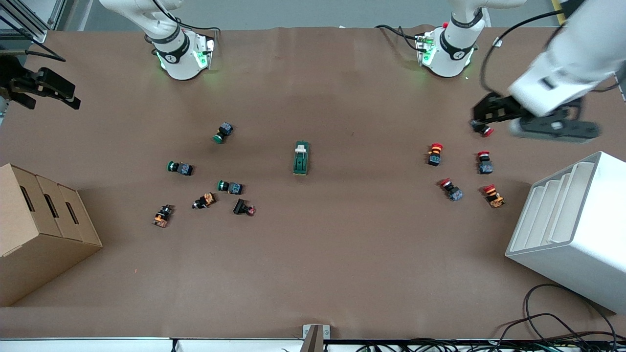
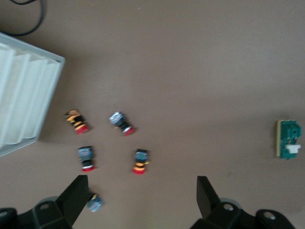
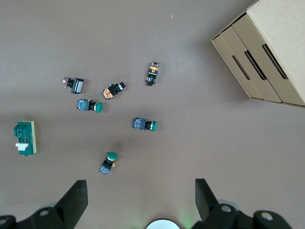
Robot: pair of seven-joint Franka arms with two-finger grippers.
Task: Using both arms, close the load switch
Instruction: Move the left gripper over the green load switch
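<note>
One load switch [image 1: 301,158] lies mid-table [image 1: 313,274], with five red and three green push-buttons around it. Both pincers are released: the left pincer [image 1: 484,117] is up near its arm's table edge, and the right pincer [image 1: 46,93] near its own.

My arms are white with black bands and green-lit bases, and my left gripper [image 1: 481,121] and right gripper [image 1: 46,90] are black. The load switch [image 1: 301,158] is dark green with a cream lever end. The table [image 1: 313,274] is plain brown. Push-buttons have green caps [image 1: 218,138] or red caps [image 1: 436,146].
</note>
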